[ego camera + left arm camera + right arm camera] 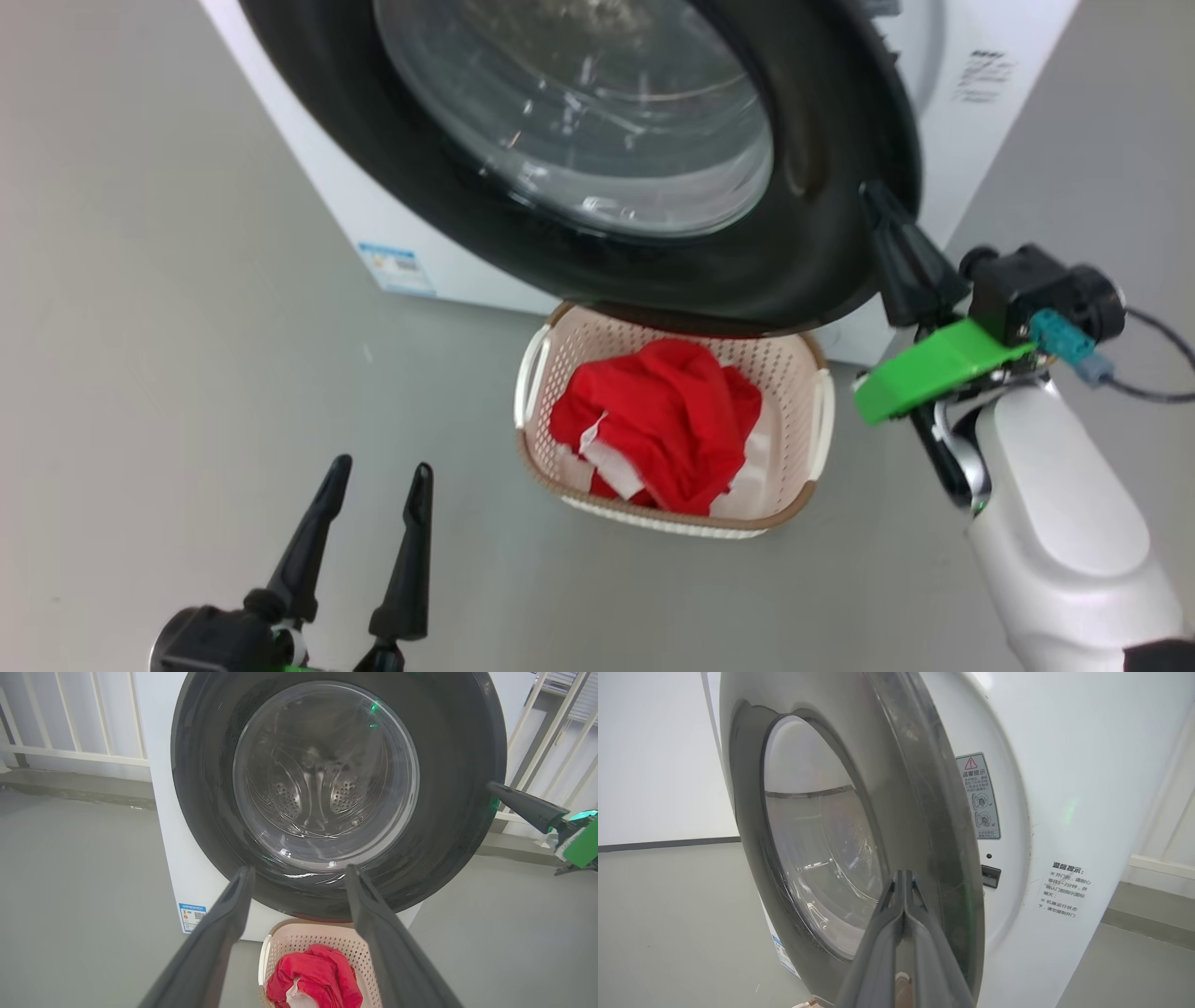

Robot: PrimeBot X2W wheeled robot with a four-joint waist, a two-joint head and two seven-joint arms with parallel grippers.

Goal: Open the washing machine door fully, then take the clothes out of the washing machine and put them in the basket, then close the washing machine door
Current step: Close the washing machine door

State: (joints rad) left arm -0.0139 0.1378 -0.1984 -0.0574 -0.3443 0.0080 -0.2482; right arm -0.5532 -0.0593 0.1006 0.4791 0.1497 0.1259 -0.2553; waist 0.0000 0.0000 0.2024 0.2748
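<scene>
left pincer [384, 464] spread; right pincer [903, 873] pressed together beside the washing machine door [931, 812]; sticker [978, 795] reads 温馨提示.

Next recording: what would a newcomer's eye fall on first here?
The glossy black washing machine door dominates the top of the head view, standing ajar. Below it, bright red clothes lie heaped in the cream basket. The shut right gripper points at the door's right edge.

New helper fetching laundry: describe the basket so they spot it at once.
Find the white washing machine with the round black door. On the floor below that door sits a small cream basket. Holed sides, a brown rim and red clothes inside mark it.
</scene>
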